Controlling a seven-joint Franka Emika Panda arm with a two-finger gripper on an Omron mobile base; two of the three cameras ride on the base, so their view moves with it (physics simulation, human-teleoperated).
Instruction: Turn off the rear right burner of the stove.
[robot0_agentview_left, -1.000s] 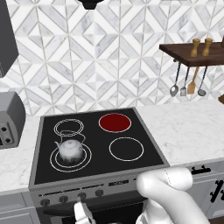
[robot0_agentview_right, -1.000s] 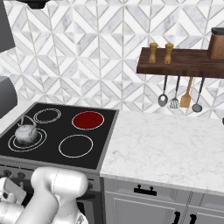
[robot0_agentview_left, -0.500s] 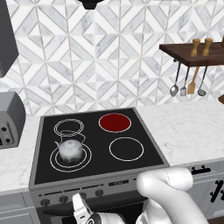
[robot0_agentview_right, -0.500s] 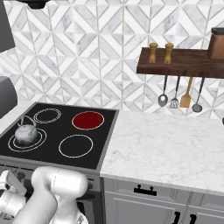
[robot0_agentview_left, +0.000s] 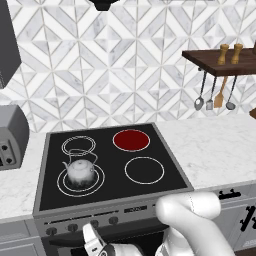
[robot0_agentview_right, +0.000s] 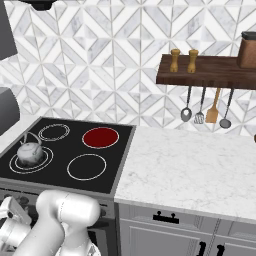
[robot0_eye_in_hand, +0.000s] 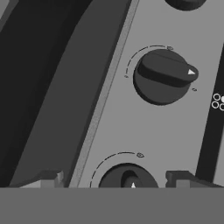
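Rear right burner (robot0_agentview_left: 131, 139) glowing deep red on the stove (robot0_agentview_left: 165, 152)

It is sitting at the back right of the black glass, behind a dark ringed zone. The gripper (robot0_eye_in_hand: 118, 180) is hovering spread apart at the steel front panel, its fingertips (robot0_eye_in_hand: 49, 179) flanking a dark knob (robot0_eye_in_hand: 127, 178).

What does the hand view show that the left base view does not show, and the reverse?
Hand view alone: the white pointer mark on a knob, the dial arc around it, and the gripper's fingertips standing apart on either side of a lower knob.

Left base view alone: the rear right burner glowing deep red, a kettle on the front left zone, and utensils hanging under a shelf.

Both: the stove with its grey front panel of dark knobs.
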